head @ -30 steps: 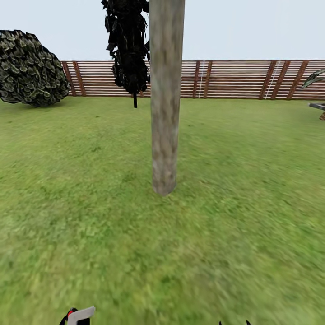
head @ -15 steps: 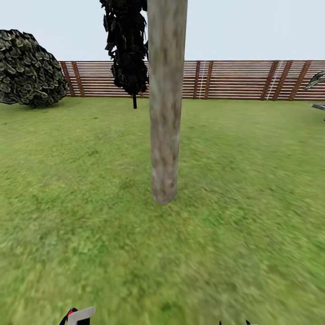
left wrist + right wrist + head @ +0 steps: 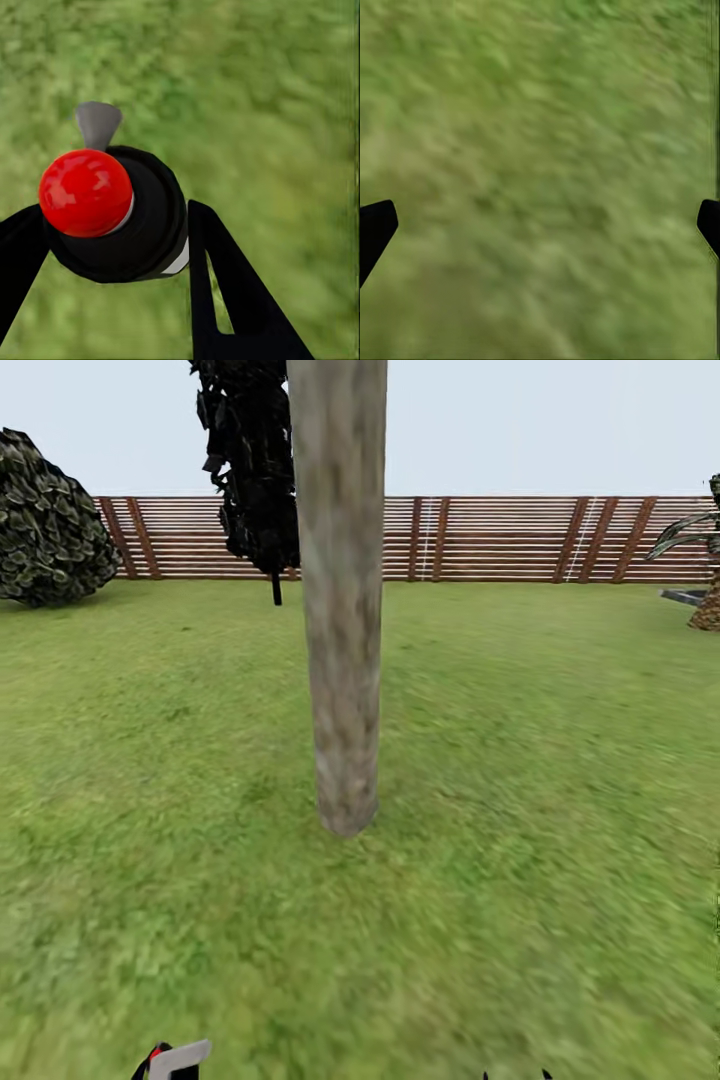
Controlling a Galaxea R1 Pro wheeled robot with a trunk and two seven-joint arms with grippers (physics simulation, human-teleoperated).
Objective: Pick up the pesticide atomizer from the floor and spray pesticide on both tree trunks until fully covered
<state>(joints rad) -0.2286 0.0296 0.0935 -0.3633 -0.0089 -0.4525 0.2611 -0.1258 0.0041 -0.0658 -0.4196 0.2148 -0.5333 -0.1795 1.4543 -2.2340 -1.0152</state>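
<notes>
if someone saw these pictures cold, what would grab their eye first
The thick pale tree trunk rising from the lawn dead ahead, running off the top of the head view. Next, the spray bottle with its shiny red knob and black top, held between the black fingers of the left pincer over the grass. Behind the trunk, a slatted brown fence crosses the view, with a dark tree in front of it.

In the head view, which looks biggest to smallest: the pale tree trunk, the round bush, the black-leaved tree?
1. Pale tree trunk, though it stands nearest the camera.
2 and 3. Round bush and black-leaved tree look alike; both are cut off by the picture's edge.
</notes>
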